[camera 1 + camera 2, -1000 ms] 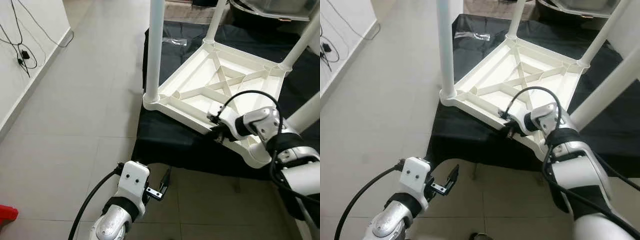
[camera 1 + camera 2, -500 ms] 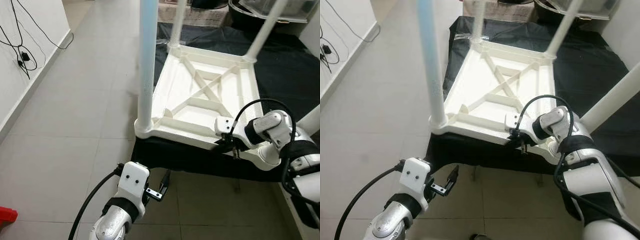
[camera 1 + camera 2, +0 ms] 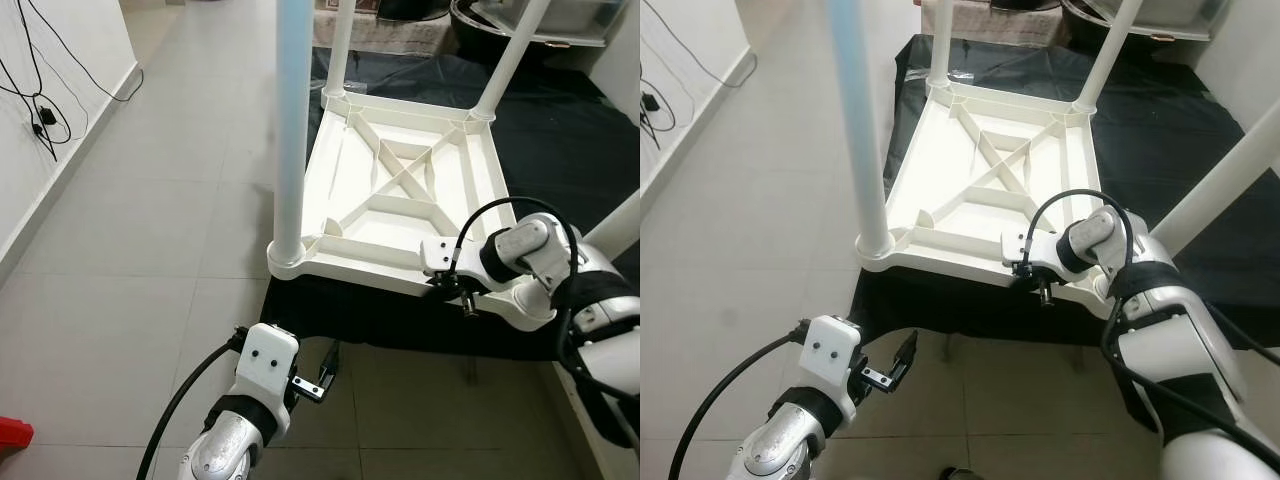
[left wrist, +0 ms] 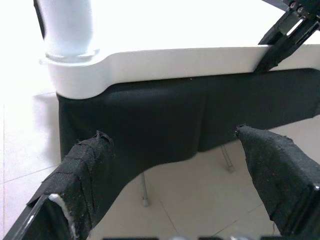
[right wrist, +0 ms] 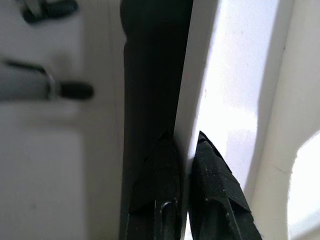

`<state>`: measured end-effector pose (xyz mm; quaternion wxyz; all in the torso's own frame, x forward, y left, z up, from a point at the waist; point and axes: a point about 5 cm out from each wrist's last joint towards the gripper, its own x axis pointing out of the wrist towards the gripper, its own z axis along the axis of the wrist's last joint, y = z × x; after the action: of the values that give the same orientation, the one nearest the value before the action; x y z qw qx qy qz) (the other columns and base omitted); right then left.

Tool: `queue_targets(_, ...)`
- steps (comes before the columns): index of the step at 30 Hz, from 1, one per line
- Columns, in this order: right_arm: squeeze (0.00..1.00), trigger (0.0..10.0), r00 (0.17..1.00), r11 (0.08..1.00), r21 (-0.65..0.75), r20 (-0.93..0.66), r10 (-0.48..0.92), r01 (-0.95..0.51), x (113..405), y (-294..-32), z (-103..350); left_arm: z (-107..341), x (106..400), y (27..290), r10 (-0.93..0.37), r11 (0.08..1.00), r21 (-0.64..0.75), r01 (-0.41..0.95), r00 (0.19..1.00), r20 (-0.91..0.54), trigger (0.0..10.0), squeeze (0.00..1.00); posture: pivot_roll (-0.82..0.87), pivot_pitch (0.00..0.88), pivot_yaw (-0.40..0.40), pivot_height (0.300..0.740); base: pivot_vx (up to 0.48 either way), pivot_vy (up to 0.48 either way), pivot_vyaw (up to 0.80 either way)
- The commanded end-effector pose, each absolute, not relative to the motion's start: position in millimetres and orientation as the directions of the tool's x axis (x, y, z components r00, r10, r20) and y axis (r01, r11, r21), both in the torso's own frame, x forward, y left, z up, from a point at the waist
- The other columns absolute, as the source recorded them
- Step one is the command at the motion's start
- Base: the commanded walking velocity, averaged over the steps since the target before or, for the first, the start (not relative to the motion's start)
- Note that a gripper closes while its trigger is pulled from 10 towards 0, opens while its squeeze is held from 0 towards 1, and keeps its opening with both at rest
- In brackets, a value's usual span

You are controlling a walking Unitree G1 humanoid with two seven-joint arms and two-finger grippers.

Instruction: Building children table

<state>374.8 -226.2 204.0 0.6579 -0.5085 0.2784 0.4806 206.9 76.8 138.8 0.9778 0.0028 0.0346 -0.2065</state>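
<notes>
The white children's table [image 3: 370,268] lies upside down on a black cloth [image 3: 380,315], its round legs pointing up; the near left leg [image 3: 290,120] rises out of the picture. My right gripper [image 3: 455,293] is shut on the table's near rim [image 5: 225,100], one finger on each side of the thin wall. My left gripper [image 3: 328,362] hangs low over the floor in front of the cloth's edge. It is open, and its taped fingers [image 4: 85,170] stand wide apart facing the table's near left corner [image 4: 75,70], holding nothing.
The cloth covers a low platform with thin metal feet [image 3: 472,372]. Pale tiled floor [image 3: 150,250] spreads to the left up to a wall with black cables [image 3: 40,100]. A red object [image 3: 12,432] lies at the lower left. A dark tub [image 3: 470,15] stands behind the table.
The table has swung round on the cloth from a diagonal lie to nearly square with me, its near left corner now closer. My right gripper kept hold of the rim and moved with it. The left arm stayed put.
</notes>
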Motion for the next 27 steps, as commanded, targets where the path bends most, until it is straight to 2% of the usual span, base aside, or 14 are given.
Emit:
queue_targets(1, 0.00, 0.0, 0.420, -0.032, -0.439, -0.878, 0.231, -0.898, 375.1, -234.8, 198.2, 132.4, 204.9, 75.5, -0.412, 0.911, -0.022, 0.412, 0.906, -0.095, 10.0, 0.00, 0.06, 0.201, -0.094, 0.740, 0.000, 0.000, 0.00)
queue_targets(2, 0.00, 0.0, 0.420, -0.032, -0.439, -0.878, 0.231, -0.898, 375.1, -234.8, 198.2, 132.4, 204.9, 75.5, -0.412, 0.911, -0.022, 0.412, 0.906, -0.095, 10.0, 0.00, 0.06, 0.201, -0.094, 0.740, 0.000, 0.000, 0.00)
queue_targets(5, 0.00, 0.0, 0.530, -0.008, -0.540, -0.829, 0.179, -0.841, 383.5, -237.6, 213.2, 132.5, 205.3, 74.8, -0.411, 0.911, -0.023, 0.411, 0.907, -0.094, 10.0, 0.00, 0.06, 0.203, -0.095, 0.740, 0.000, 0.000, 0.00)
queue_targets(13, 0.00, 0.0, 0.603, 0.005, -0.612, -0.777, 0.177, -0.791, 389.7, -233.7, 222.1, 132.2, 206.6, 74.2, -0.411, 0.911, -0.024, 0.411, 0.907, -0.094, 10.0, 0.00, 0.05, 0.202, -0.092, 0.740, 0.000, 0.000, 0.00)
queue_targets(16, 0.00, 0.0, 0.655, 0.005, -0.663, -0.739, 0.157, -0.749, 393.4, -232.5, 225.0, 132.0, 207.0, 74.3, -0.411, 0.912, -0.023, 0.411, 0.907, -0.094, 10.0, 0.00, 0.05, 0.202, -0.091, 0.740, 0.000, 0.000, 0.00)
queue_targets(18, 0.00, 0.3, 0.671, 0.002, -0.678, -0.727, 0.147, -0.735, 394.4, -232.8, 225.7, 132.1, 207.0, 74.4, -0.410, 0.912, -0.023, 0.410, 0.907, -0.093, 10.0, 0.00, 0.05, 0.202, -0.091, 0.740, 0.000, 0.000, 0.00)
queue_targets(19, 0.00, 4.7, 0.690, -0.009, -0.696, -0.713, 0.126, -0.718, 395.4, -233.9, 226.4, 132.0, 207.0, 74.4, -0.409, 0.912, -0.023, 0.409, 0.908, -0.093, 10.0, 0.00, 0.05, 0.202, -0.092, 0.740, 0.000, 0.000, 0.00)
queue_targets(20, 0.00, 4.7, 0.690, -0.009, -0.696, -0.713, 0.126, -0.718, 395.4, -233.9, 226.4, 132.0, 207.0, 74.4, -0.409, 0.912, -0.023, 0.409, 0.908, -0.093, 10.0, 0.00, 0.05, 0.202, -0.092, 0.740, 0.000, 0.000, 0.00)
queue_targets(21, 0.00, 10.0, 0.704, -0.015, -0.709, -0.702, 0.108, -0.705, 396.3, -235.0, 226.8, 132.0, 207.0, 74.5, -0.409, 0.912, -0.023, 0.409, 0.908, -0.093, 10.0, 0.00, 0.05, 0.202, -0.093, 0.740, 0.000, 0.000, 0.00)
queue_targets(27, 0.00, 10.0, 0.709, -0.037, -0.714, -0.700, 0.089, -0.700, 396.6, -235.6, 226.5, 131.9, 206.9, 74.9, -0.409, 0.912, -0.024, 0.408, 0.908, -0.094, 10.0, 0.00, 0.05, 0.203, -0.090, 0.740, 0.000, 0.000, 0.00)
